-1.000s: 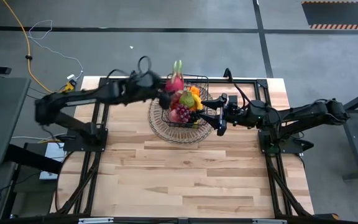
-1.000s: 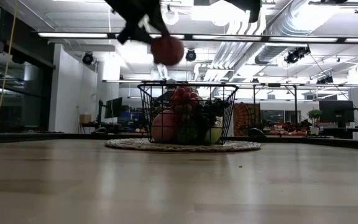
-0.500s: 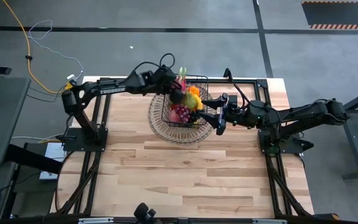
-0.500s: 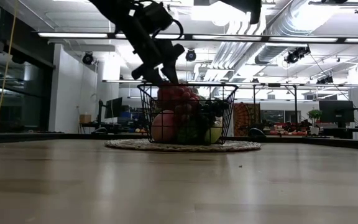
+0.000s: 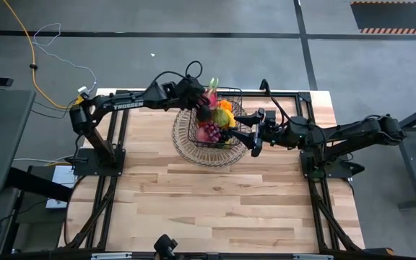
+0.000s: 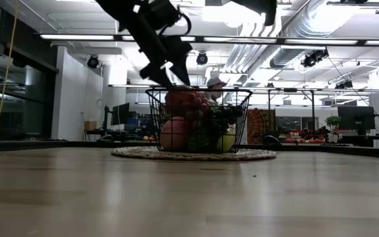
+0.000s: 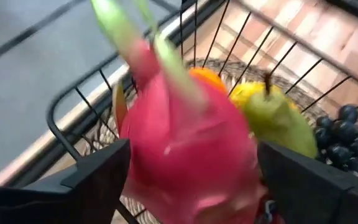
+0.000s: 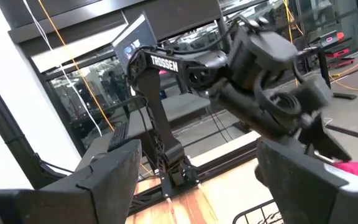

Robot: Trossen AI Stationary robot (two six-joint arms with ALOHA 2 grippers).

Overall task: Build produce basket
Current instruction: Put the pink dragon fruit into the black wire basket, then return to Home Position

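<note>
L gripper [image 7: 191, 180]: your fingers stand wide either side of the pink dragon fruit [image 7: 188, 146], gaps showing, over the basket [image 5: 215, 119] | wrist-only: pear [image 7: 275, 118], dark grapes [image 7: 344, 140], orange [image 7: 207, 78] | low-only: fruit piled to the rim | R gripper [image 5: 256, 132]: spread wide, empty, beside the basket on the woven tray [image 5: 193, 153].

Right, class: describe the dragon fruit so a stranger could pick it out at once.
Find the wire basket on the round woven tray at the table's far side. On top of its fruit pile sits the dragon fruit: bright pink with long green tips, bigger than its neighbours.
</note>
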